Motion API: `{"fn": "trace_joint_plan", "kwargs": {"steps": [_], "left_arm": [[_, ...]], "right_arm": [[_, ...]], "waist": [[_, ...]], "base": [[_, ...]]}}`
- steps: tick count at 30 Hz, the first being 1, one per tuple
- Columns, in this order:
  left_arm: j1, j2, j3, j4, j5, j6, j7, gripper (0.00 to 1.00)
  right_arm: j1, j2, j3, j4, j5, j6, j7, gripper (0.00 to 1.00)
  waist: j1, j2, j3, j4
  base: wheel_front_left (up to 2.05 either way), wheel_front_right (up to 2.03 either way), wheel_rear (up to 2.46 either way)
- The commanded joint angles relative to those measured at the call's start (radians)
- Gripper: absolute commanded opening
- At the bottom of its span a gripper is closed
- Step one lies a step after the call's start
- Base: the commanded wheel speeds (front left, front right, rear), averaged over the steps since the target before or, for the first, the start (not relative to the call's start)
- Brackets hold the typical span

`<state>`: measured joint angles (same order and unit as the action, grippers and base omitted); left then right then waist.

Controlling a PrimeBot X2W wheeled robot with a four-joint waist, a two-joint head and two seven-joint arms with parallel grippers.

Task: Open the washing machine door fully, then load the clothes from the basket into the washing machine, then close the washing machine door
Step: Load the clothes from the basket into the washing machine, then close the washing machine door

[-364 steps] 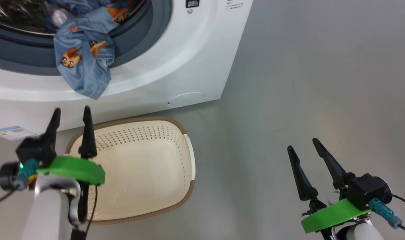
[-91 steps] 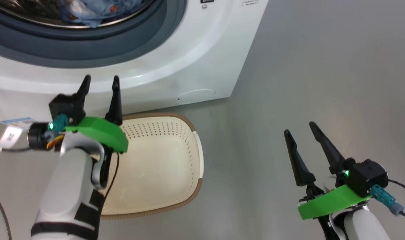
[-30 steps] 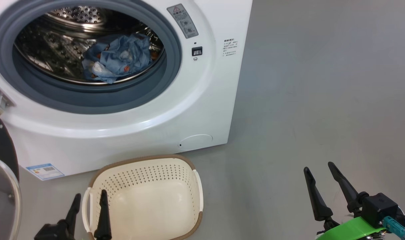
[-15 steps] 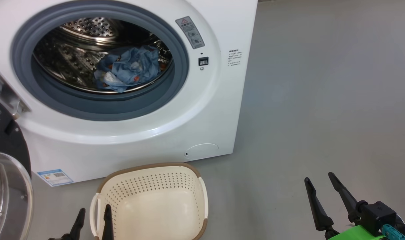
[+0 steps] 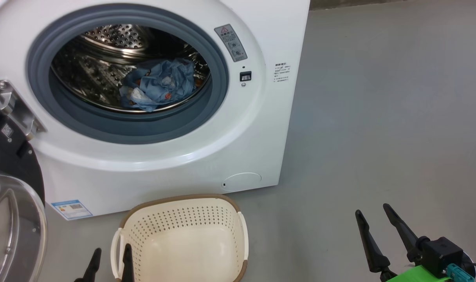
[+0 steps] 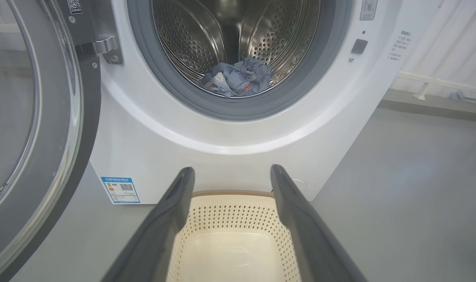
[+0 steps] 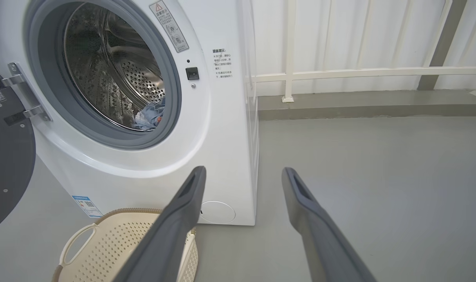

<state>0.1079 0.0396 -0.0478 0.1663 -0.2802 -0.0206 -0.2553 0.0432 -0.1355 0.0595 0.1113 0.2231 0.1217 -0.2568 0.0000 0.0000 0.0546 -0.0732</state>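
the washing machine door point(image 5: 11, 164) hangs swung out on its metal hinge point(image 5: 15, 105) at the left of the opening. its black rim and clear glass bowl point(image 5: 11, 231) run down the head view's left edge, and its free edge reaches toward the camera. the round mouth of the washing machine point(image 5: 163, 172) stands uncovered and faces the robot. the clothes point(image 5: 157, 84) lie as a crumpled blue bundle low in the steel drum point(image 5: 105, 55), just behind the lower lip of the grey gasket point(image 5: 124, 131). none of the fabric hangs over the lip.

the basket point(image 5: 179, 199) sits on the floor point(image 5: 379, 117) just in front of the machine, below the opening. its long axis runs left to right along the machine's front, and its cream bottom is in plain sight. a blue label point(image 5: 71, 208) sits low on the machine's front to the basket's left, and a round flap point(image 5: 242, 181) to its right.

the left gripper point(image 5: 110, 256) is at the bottom edge of the head view. its fingers are apart with nothing between them, one on each side of the basket's left handle point(image 5: 113, 247). i cannot tell if they touch it. the right gripper point(image 5: 372, 210) is well to the right over bare floor, its fingers also spread and holding nothing. open grey floor stretches right of the machine to a white railing point(image 7: 359, 72).
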Motion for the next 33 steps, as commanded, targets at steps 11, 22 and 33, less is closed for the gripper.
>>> {"fn": "trace_joint_plan", "kwargs": {"steps": [11, 22, 33], "left_arm": [[0.014, 0.011, 0.028, -0.027, -0.009, 0.009, -0.006, 1.00], [0.021, 0.011, 0.032, -0.040, -0.023, 0.022, -0.006, 1.00], [0.025, 0.011, 0.037, -0.048, -0.025, 0.029, -0.006, 1.00]], "right_arm": [[-0.003, -0.025, 0.042, -0.008, 0.008, 0.009, -0.005, 1.00], [-0.010, -0.032, 0.060, -0.004, 0.010, 0.009, -0.005, 1.00], [-0.019, -0.037, 0.070, 0.001, 0.014, 0.009, -0.005, 1.00]], "waist": [[0.0000, 0.0000, -0.031, 0.010], [0.0000, 0.0000, -0.047, 0.018], [0.0000, 0.0000, -0.054, 0.023]], "base": [[0.00, 0.00, 0.00], [0.00, 0.00, 0.00], [0.00, 0.00, 0.00]]}}
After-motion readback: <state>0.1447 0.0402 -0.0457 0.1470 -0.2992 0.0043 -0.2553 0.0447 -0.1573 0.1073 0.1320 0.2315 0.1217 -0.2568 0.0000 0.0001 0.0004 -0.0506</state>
